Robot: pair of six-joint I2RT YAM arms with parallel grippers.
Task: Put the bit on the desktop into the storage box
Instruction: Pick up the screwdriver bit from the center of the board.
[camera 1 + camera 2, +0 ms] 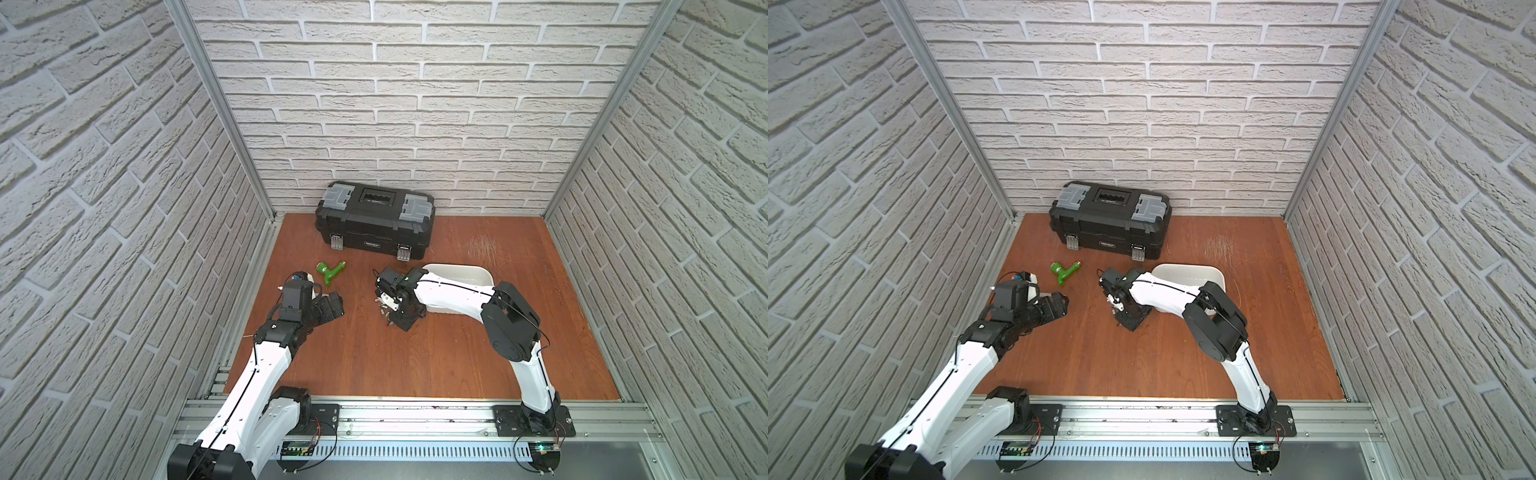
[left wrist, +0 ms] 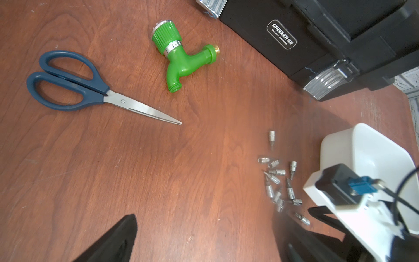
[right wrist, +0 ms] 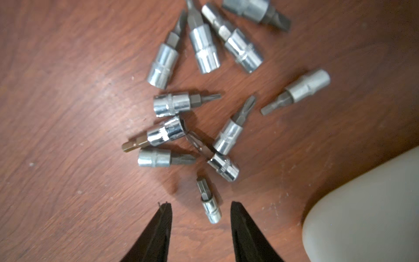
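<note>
The right gripper (image 3: 200,203) hangs low over the wood-grain counter (image 1: 415,361), its two black fingers part-way open and astride a single chrome socket bit (image 3: 209,205). The bit lies flat on the counter between the fingertips, closer to one than the other and touching neither; nothing is held. Just beyond it a heap of loose bits (image 3: 172,133) is scattered on the wood, several of them touching or crossing.

In both top views the white storage box (image 1: 457,270) stands at about 2 o'clock from that gripper, just beside the heap. The right arm crosses above the box and hides much of its inside, so what it holds cannot be told.

A black toolbox (image 1: 374,224) with grey lid compartments sits at 12 o'clock against the back wall, lid down, its contents unseen. A green garden tap (image 1: 330,272) lies at 10 o'clock. The left gripper (image 1: 334,305) hangs at 9 o'clock, well apart from the bits, fingers spread wide and gripping nothing. Blue-handled scissors (image 2: 74,84) lie closed on the counter near the tap.
</note>
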